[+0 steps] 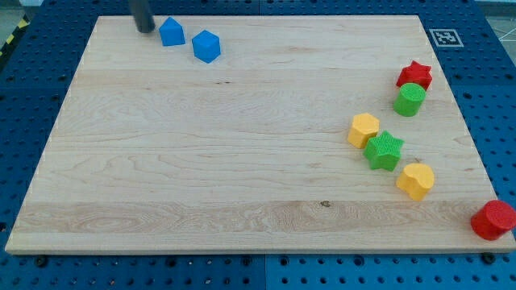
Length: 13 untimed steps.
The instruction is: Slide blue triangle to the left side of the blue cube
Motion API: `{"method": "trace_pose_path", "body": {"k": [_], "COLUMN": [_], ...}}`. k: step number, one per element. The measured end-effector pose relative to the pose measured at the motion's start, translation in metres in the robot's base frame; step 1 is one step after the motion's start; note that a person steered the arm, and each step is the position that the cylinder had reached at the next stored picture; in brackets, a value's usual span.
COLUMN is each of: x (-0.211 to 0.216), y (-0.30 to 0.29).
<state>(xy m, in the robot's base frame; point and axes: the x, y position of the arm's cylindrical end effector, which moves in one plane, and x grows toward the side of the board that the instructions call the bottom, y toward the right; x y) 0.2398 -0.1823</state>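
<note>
Blue, the small plastic triangle (171, 32) already lay just left of the blue plastic cube (206, 46), the fingerless rod's tip (145, 29) beside it, task apparently complete.

My tip (145, 29) at board's (201, 161) top left, just left of blue triangle (171, 32). Blue cube (206, 46) just right of triangle. Right side: red star (414, 75) touching green cylinder (409, 99); yellow hexagon (364, 129), green star (384, 150), yellow heart (415, 180) in diagonal; red cylinder (493, 220) at bottom-right edge.

The wooden board (201, 161) carries 2 blue, 2 yellow, 2 green and seemingly 2 red blocks.
</note>
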Motion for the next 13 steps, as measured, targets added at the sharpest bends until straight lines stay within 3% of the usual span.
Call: {"method": "trace_pose_path", "body": {"k": [2, 3, 4, 5, 6, 7, 8, 9, 10, 12, 13], "x": [0.075, 0.087, 0.095, 0.078, 0.030, -0.012, -0.015, 0.010, 0.025, -0.036, -0.037], "y": [0.127, 0.164, 0.117, 0.034, -0.018, 0.005, 0.064, 0.117, 0.130, 0.084, 0.015]}}
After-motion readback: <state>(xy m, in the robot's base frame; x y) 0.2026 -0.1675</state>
